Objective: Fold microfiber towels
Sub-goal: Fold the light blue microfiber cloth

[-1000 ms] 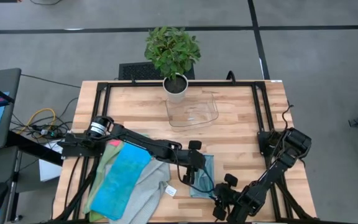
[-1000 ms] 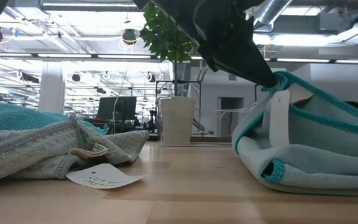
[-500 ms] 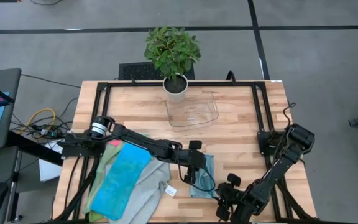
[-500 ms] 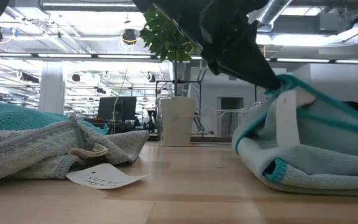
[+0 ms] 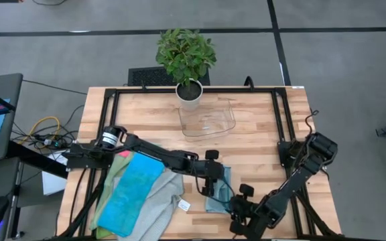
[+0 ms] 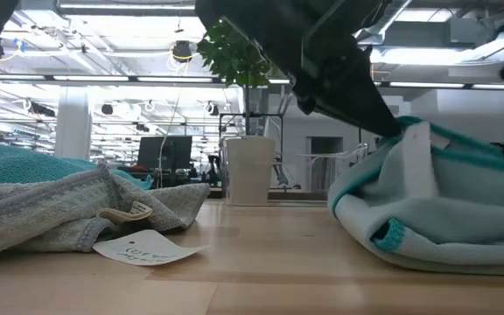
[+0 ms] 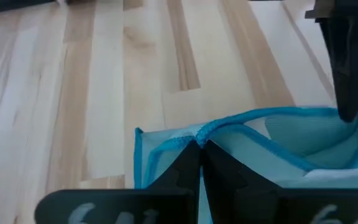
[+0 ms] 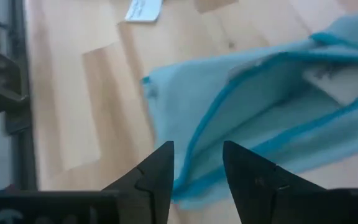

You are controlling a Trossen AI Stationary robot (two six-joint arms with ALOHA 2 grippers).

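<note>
A light grey microfiber towel with teal edging point(image 5: 224, 177) lies folded near the table's front middle, its lower layer on the wood. My left gripper point(image 5: 213, 190) reaches in from the left and is shut on its raised edge. A white label point(image 6: 414, 166) hangs from that edge. My right gripper point(image 8: 197, 167) stands open over the towel's near side point(image 8: 241, 99), with nothing between its fingers. A heap of other towels, bright blue point(image 5: 130, 194) on grey point(image 5: 161, 209) and green point(image 5: 116, 169), lies at the front left. My left gripper pinches the towel's teal-bound edge point(image 7: 199, 133) between its two shut fingertips, slanting down from the table's left. The held layer is raised off the layers below, which rest on the table point(image 6: 427, 254). One layer or several, I cannot tell. My right gripper: one fingertip point(image 7: 347, 93) stands at the towel's edge; whether it touches, I cannot tell.
A potted plant point(image 5: 188, 92) stands at the far middle with a clear plastic tray point(image 5: 208, 122) in front of it. A white paper tag point(image 5: 184, 205) lies beside the grey towel of the heap. A black frame point(image 5: 110, 100) runs round the tabletop.
The towel's raised edge has sunk a little and shifted toward the table's right with my left gripper, so the upper layer stands lower over the rest. My right gripper has rolled slightly beside the towel and stayed open.
</note>
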